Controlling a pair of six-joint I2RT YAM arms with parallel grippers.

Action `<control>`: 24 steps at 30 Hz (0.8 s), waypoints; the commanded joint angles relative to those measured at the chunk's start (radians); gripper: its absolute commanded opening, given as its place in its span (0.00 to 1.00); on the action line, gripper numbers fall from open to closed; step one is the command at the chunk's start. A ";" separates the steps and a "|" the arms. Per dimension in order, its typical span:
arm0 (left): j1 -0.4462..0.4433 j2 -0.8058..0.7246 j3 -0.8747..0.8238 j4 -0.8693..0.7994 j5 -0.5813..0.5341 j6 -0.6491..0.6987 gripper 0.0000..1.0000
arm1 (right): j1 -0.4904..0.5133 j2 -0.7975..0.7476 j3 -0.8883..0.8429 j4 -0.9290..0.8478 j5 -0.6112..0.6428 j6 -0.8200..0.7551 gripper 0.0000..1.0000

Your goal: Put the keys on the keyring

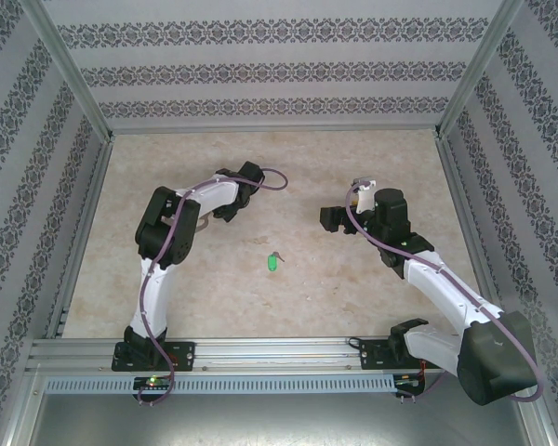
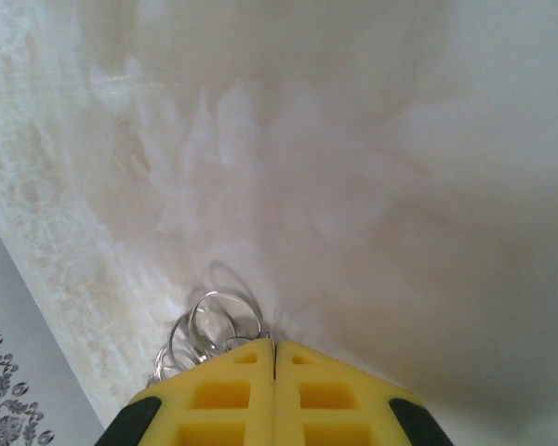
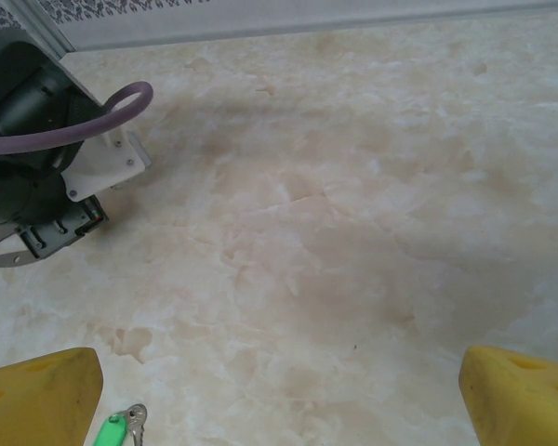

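Green key (image 1: 273, 262) lies on the worktop (image 1: 298, 158), well apart from the keyring (image 2: 214, 321) pinched in your left hand (image 2: 274, 346). Right hand (image 3: 279, 395) gapes wide: centre it over the key's head.

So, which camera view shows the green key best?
Top external: the green key lies whole on the table, though small. Right wrist shows the key closer, but cut by the bottom edge.

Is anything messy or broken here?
Nothing looks broken or spilled. The green key just lies alone on the table, apart from the keyring, which pokes out of the shut left gripper.
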 commanded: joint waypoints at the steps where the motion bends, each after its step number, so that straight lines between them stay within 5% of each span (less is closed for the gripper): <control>1: -0.034 -0.134 -0.047 -0.045 0.058 -0.053 0.04 | -0.009 -0.021 -0.017 0.029 0.008 0.013 0.98; 15: -0.052 -0.671 -0.326 0.097 0.512 -0.131 0.00 | -0.007 -0.112 -0.053 0.058 -0.187 0.051 0.94; 24: -0.051 -0.864 -0.406 0.153 0.725 -0.122 0.00 | 0.034 -0.227 -0.079 0.063 -0.278 0.027 0.91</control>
